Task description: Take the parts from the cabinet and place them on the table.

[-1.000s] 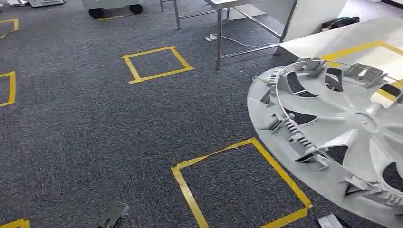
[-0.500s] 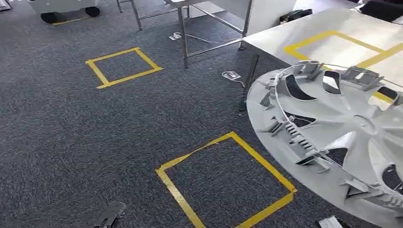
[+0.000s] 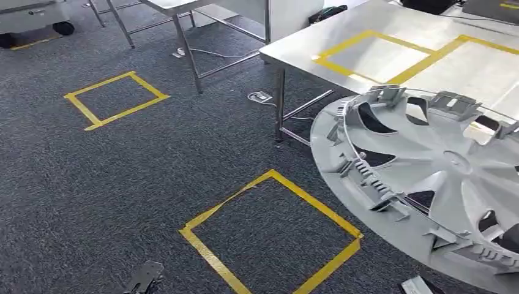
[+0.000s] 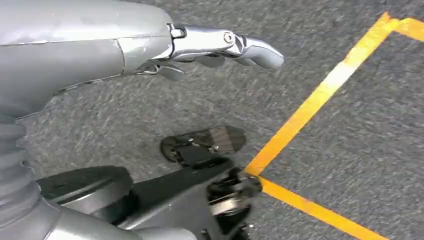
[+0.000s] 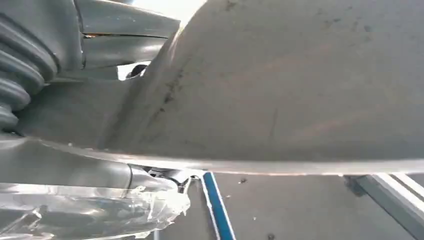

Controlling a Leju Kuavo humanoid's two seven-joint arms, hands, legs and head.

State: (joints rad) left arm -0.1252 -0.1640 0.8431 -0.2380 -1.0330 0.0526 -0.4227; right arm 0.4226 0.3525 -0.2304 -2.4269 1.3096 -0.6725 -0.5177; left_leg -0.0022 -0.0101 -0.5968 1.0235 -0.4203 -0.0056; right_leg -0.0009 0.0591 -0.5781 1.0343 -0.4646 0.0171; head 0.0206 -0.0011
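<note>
One hubcap (image 3: 428, 184), grey, ribbed side up, sits low on the right of my head view, tilted, its far rim overlapping the near edge of the steel table (image 3: 294, 49). My right hand (image 5: 90, 170) has it: in the wrist view the cap's smooth face lies across my palm, though my fingers are hidden behind it, so I judge the hold from that contact alone. No writing or brand can be read on the cap or the table. My left hand (image 4: 220, 47) hangs over the carpet (image 3: 122, 184), fingers stretched out and a little apart, holding nothing. The table carries yellow tape squares (image 3: 373, 55), and its leg (image 3: 280, 104) stands just beyond the cap's left rim. On the floor a taped square (image 3: 269, 239) lies beside the cap, a second (image 3: 116, 98) well off, with bare carpet between them.
</note>
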